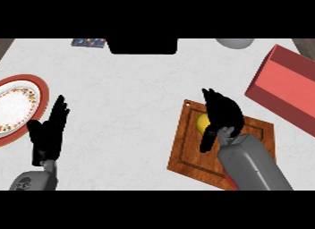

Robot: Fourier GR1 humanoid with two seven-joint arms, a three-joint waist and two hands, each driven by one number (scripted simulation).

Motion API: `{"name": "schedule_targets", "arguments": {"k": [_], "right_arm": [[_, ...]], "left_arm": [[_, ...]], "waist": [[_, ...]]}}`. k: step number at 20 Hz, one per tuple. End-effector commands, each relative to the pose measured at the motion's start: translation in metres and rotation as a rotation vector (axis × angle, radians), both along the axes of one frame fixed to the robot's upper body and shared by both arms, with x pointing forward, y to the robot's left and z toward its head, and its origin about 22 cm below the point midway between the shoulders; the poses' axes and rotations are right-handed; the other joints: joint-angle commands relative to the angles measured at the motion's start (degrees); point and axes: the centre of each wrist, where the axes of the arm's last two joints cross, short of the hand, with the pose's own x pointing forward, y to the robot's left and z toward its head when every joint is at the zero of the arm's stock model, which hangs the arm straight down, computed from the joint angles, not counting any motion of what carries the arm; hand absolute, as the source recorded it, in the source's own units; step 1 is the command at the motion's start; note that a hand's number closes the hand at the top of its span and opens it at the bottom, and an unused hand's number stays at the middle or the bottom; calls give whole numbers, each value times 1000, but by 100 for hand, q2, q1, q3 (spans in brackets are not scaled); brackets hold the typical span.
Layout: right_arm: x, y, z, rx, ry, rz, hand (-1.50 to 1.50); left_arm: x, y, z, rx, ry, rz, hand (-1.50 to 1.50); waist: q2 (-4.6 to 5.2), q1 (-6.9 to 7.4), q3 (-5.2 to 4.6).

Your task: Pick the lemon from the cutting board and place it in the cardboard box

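While the black right hand (221, 114) hovers over the small yellow lemon (202, 123), fingers look relaxed — not gripping. It's on the brown wooden cutting board (193, 156) — left hand (49, 129) rests spread.

The cutting board (186, 154) is showing reddish, grained wood with a slight sheen. The counter (134, 98) is looking like pale, faintly veined matt stone. The plate (11, 107) is appearing glazed, perhaps ceramic. The box (292, 89) is looking matt red.

The lemon (202, 123) is largely hidden beneath the right hand (223, 114). The cutting board (193, 154) is partly covered by the forearm. The red box (292, 89) is cut off at the right edge.
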Motion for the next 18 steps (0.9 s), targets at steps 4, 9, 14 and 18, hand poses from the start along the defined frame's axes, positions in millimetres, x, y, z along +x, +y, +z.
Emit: {"name": "schedule_targets", "arguments": {"k": [4, 9, 14, 18], "right_arm": [[10, -1, -6, -6, 2, -8, -150], [13, 15, -22, 9, -5, 2, -150], [13, -8, -41, 25, 1, 69, 150], [14, -8, -47, 2, -139, 115, 150]], "left_arm": [[-9, -6, -1, 10, 2, 1, 0], [3, -8, 3, -7, 4, -3, 0], [-5, -5, -2, -20, 9, -12, 0], [9, -3, -9, -9, 10, -5, 0]], "waist": [[-1, 1, 0], [1, 2, 0], [1, 4, 0], [10, -8, 0]]}}
